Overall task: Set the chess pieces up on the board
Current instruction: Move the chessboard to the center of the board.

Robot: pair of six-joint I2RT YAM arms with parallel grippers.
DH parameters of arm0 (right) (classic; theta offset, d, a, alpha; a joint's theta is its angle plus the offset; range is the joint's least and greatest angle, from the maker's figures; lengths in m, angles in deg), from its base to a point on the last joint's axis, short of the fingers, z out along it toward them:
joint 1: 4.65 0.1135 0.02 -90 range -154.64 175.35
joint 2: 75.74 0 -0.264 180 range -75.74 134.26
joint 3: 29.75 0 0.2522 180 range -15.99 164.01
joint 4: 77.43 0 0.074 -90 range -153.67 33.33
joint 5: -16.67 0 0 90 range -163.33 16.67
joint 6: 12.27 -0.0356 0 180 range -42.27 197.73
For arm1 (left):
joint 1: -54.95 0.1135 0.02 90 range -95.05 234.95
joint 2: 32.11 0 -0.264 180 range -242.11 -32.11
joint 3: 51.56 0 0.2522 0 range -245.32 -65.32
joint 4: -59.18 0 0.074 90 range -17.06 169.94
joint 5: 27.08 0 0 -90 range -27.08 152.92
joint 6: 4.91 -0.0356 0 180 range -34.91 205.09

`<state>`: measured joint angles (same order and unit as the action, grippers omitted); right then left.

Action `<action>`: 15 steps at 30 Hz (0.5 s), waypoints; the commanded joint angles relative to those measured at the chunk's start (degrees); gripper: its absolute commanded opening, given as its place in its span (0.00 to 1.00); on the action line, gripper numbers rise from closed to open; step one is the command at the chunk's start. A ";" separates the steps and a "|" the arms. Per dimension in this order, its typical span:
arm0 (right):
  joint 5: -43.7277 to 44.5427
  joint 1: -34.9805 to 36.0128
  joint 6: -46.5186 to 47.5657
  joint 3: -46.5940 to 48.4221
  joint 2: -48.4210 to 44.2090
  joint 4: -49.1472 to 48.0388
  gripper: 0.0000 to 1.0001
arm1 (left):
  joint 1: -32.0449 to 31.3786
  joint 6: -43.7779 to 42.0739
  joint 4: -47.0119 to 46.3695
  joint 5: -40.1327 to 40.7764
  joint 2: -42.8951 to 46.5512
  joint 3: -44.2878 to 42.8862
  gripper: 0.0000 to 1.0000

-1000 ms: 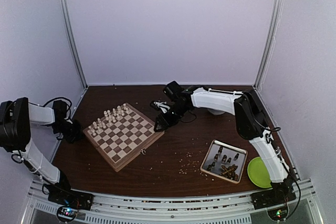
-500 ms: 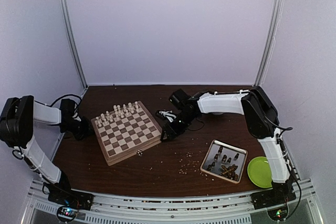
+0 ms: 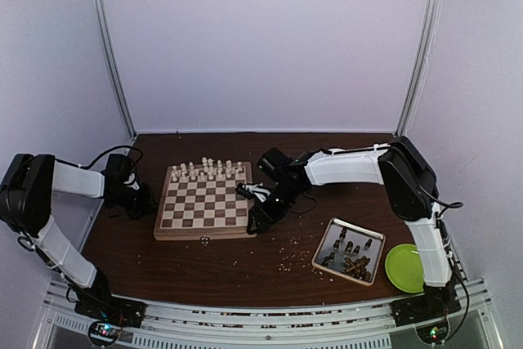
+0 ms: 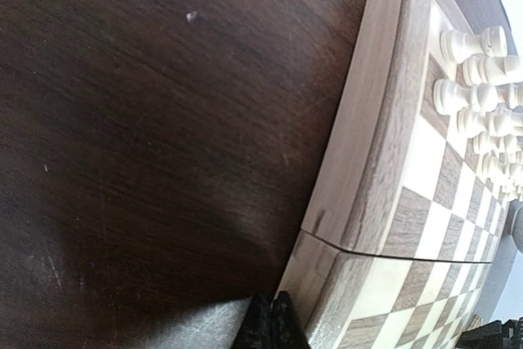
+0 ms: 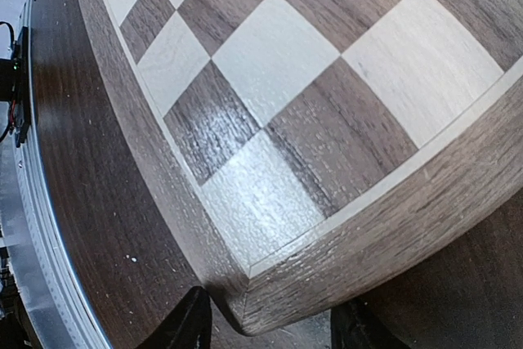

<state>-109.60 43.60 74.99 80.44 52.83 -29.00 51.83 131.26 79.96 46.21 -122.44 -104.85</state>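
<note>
The board lies square to the table, with cream chess pieces in two rows along its far edge. My left gripper is shut, its tip resting against the board's left side; cream pieces show beyond it. My right gripper is low at the board's near right corner. In the right wrist view that corner sits between the parted fingers of the right gripper. Dark chess pieces lie in a metal tray.
The metal tray stands at the near right, with a green plate beside it. Pale crumbs are scattered on the dark table between board and tray. A small metal clasp shows at the board's near edge.
The board has turned clockwise from a diagonal lie to square and slid right. The left gripper followed its left side; the right gripper stayed at its corner, moving toward the near edge.
</note>
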 commanded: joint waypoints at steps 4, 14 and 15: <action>3.99 -0.08 -0.46 -1.82 -2.26 -0.38 0.55 | -1.93 -0.21 -1.78 -2.19 0.93 0.50 0.00; 7.21 -3.27 -2.08 -2.39 -3.70 -1.85 0.74 | -5.58 0.14 -2.36 -1.40 -0.93 -0.59 0.00; 7.15 -3.33 -2.05 -2.26 -3.38 -1.72 0.73 | -5.99 0.16 -2.37 -1.46 -1.32 -0.82 0.00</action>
<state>-105.19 41.11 73.46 78.45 50.52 -30.07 47.46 131.31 79.88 46.21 -122.50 -104.63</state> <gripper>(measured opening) 0.734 0.004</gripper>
